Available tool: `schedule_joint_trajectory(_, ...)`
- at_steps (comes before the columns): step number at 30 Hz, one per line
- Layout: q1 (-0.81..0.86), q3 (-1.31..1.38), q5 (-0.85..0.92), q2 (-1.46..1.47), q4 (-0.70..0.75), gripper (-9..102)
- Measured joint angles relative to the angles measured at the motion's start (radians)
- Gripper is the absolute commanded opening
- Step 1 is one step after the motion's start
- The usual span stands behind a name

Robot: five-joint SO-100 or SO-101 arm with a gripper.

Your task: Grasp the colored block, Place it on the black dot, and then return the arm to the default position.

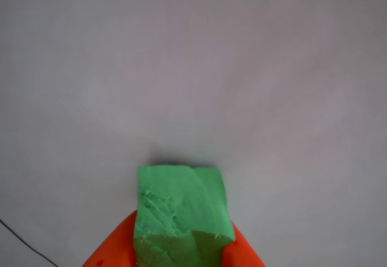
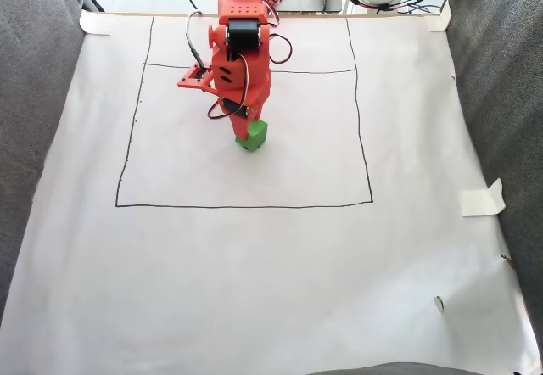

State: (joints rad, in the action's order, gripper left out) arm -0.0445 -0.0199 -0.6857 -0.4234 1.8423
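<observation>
Both end effector (image 1: pixel 181 258) fingers flank the green block (image 1: pixel 180 209).

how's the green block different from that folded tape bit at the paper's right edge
In the fixed view the colored block is bright green and chunky, while the tape piece is pale, thin and curled. The block sits between the orange pincer fingers inside the drawn rectangle; the tape lies free, outside it. Both are over the white paper.

A big white paper sheet (image 2: pixel 254 290) with thin black lines (image 2: pixel 246 206) lies between grey cloth sides (image 2: pixel 34 137).
</observation>
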Motion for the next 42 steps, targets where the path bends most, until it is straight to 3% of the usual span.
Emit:
schedule_joint_trajectory(17, 0.003, 0.0, -0.008, 0.0, 0.0, 2)
schedule_joint_trajectory(25, 0.003, 0.0, -0.011, 0.0, 0.003, 17)
schedule_joint_trajectory(32, 0.011, 0.0, -0.002, 0.0, 0.005, 39)
schedule_joint_trajectory(42, 0.012, -0.089, 0.014, -0.083, -0.003, 43)
